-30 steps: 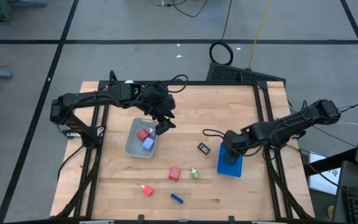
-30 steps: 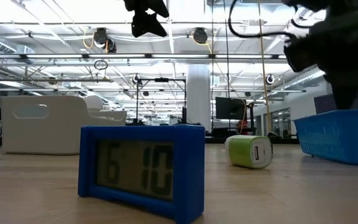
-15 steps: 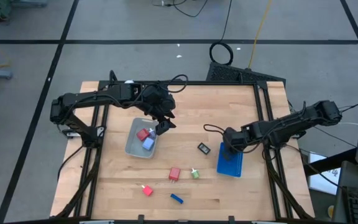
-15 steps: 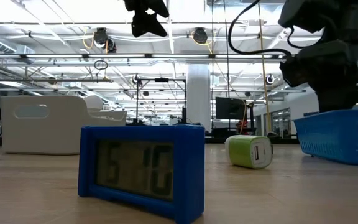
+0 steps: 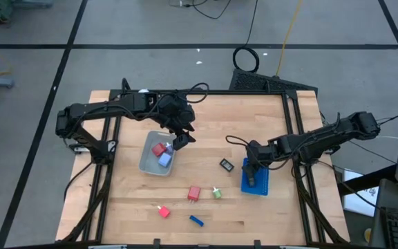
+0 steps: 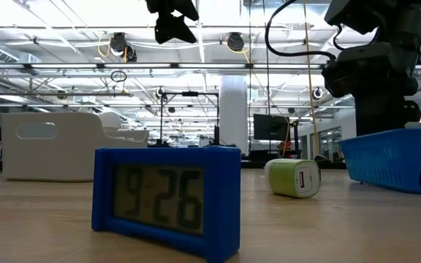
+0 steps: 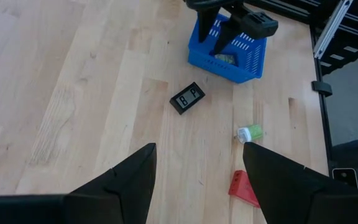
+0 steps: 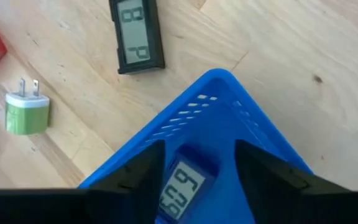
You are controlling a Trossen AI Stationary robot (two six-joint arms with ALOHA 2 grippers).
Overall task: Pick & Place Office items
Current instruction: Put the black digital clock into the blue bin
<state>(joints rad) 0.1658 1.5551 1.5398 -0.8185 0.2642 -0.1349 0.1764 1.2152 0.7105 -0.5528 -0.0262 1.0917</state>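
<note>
Drop done, I think: right fingers [image 8: 194, 186] apart over the blue tray [image 8: 272, 155].

A small blue clock [image 8: 182, 186] lies in it, seemingly released. Next: lift clear, go for the black clock [image 8: 135, 31] or green plug [image 8: 27, 112] on the bench [image 5: 206, 131]. Left fingers [image 7: 194, 186] spread above the bench, right of the grey tray [image 5: 147, 162]. Beyond, an open workshop hall.
</note>
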